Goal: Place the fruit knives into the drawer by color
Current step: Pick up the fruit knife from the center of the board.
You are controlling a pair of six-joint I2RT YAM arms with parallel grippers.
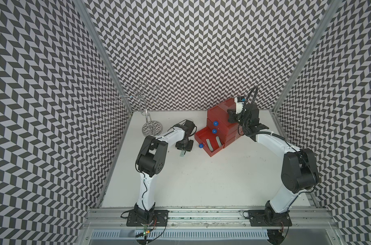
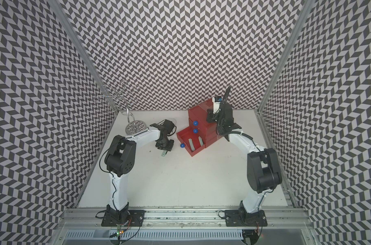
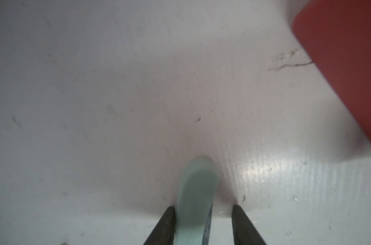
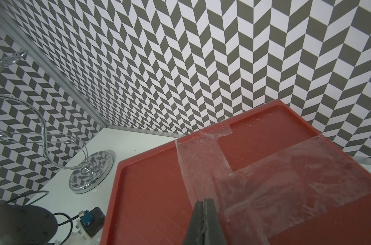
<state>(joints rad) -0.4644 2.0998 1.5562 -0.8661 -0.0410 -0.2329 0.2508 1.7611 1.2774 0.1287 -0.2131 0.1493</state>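
At the far left of the white table (image 1: 201, 180) stands a chrome wire stand on a round mirrored base (image 1: 151, 129); it carries nothing.

Next to the right, the left pincer (image 3: 203, 207) points down at the table. Its fingers are spread and straddle a pale mint folded fruit knife (image 3: 196, 191). In the left wrist view one finger lies against the knife's side and the other stands apart from it, with bare table showing in the gap. In both top views one end of the knife pokes out from under the pincer, near the box but apart from it.

Right of centre sits the red translucent plastic box of three stacked drawers (image 1: 220, 116), turned at an angle. The lowest drawer (image 1: 218, 151) is pulled well out, its blue ball knob (image 1: 200, 145) towards the left arm. Two pale greyish folded knives (image 1: 208, 144) lie side by side in it without touching; their exact tint is hard to tell. The two upper drawers show only their fronts and knobs, so their contents cannot be told.

The right pincer (image 4: 204, 200) is pressed together and holds nothing. Its tips are at the box's top, at the clear tape (image 4: 286, 180).
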